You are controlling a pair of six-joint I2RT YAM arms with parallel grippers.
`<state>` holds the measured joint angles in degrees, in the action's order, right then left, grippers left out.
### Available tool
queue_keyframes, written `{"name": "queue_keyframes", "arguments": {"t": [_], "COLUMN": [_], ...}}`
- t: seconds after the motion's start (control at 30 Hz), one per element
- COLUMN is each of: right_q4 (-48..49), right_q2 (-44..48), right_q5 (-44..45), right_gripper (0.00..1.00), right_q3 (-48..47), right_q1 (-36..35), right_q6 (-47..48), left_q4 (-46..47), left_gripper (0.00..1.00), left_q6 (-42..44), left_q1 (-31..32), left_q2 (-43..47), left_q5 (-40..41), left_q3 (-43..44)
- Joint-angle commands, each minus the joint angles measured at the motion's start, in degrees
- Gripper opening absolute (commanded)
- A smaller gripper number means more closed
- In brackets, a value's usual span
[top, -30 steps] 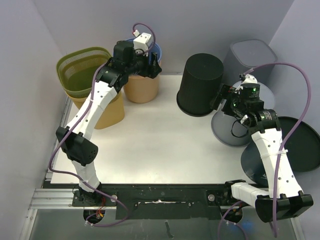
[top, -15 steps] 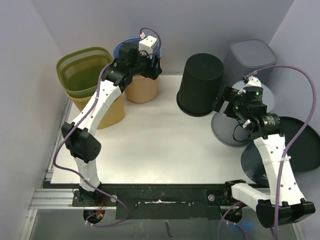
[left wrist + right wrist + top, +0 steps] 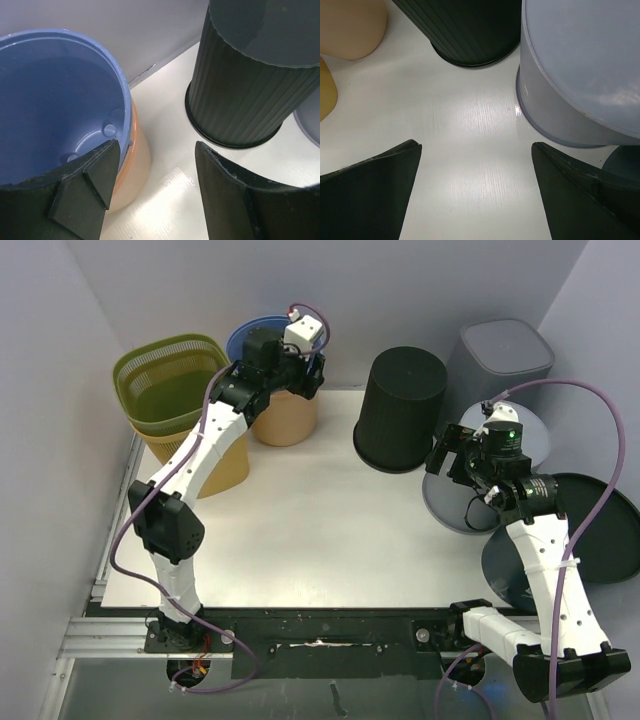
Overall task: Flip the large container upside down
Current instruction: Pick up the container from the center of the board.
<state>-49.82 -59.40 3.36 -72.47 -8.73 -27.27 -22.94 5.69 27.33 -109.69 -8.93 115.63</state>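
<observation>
Status: flip looks done, if the black bin (image 3: 402, 405) is the "large container", which is my read since it is the biggest thing on the counter (image 3: 300, 530).

- Black bin stands mouth down at the back edge of the counter. Closed base faces up and the wider rim sits flat on the surface. The left wrist view confirms it: ribbed wall, solid top, rim on the counter.
- Left jaws: part open and empty. They hang over the blue bucket (image 3: 55, 100), to the left of the black bin in the top view. One finger is above the bucket's rim, the other over bare counter. I can't tell whether there is any contact with the rim.
- The blue bucket is upright with its mouth open, nested in a tan bucket (image 3: 285, 420). So if that one were the target, nothing has been done to it.
- Right jaws: fully released, holding nothing. They hover above the counter just right of the black bin, between it and a grey bin (image 3: 580, 75) that also sits base up. They touch neither.
- Further left of the black bin, a green basket (image 3: 165, 380) sits on a yellow bin (image 3: 220, 465), well apart and not involved.

Left to do, by my judgement: nothing on the black bin itself, just pull both arms clear. The only open question is which container is meant.
</observation>
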Motion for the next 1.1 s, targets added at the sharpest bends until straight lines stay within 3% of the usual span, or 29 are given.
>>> {"name": "queue_keyframes", "arguments": {"t": [0.0,0.47,0.6,0.7,0.73,1.07], "right_q4": [1.2,1.3,1.8,1.9,1.8,3.1], "right_q2": [0.7,-2.5,-4.0,-4.5,-4.6,-3.4], "right_q5": [-1.1,-0.7,-1.1,-1.3,-1.4,-3.3], "right_gripper": [0.98,0.98,0.98,0.98,0.98,0.98], "right_q3": [-0.2,-1.8,-2.6,-3.2,-3.3,-2.3], "right_q1": [-0.3,-0.3,-0.3,-0.3,-0.3,-1.5], "right_q6": [1.6,2.7,2.7,2.6,2.7,0.0], "left_q4": [5.6,4.5,3.6,2.7,2.1,-1.5], "left_gripper": [0.61,0.57,0.38,0.07,0.01,0.00], "left_q6": [3.3,3.2,4.1,4.2,4.1,1.3], "left_q1": [-0.8,-3.3,-3.3,-3.4,-3.4,-2.7], "left_q2": [-2.2,-7.1,-6.5,-6.4,-6.3,-2.7], "left_q5": [1.8,2.1,1.5,2.7,3.2,-2.9], "left_q3": [0.9,3.5,4.5,5.9,6.7,16.2]}}
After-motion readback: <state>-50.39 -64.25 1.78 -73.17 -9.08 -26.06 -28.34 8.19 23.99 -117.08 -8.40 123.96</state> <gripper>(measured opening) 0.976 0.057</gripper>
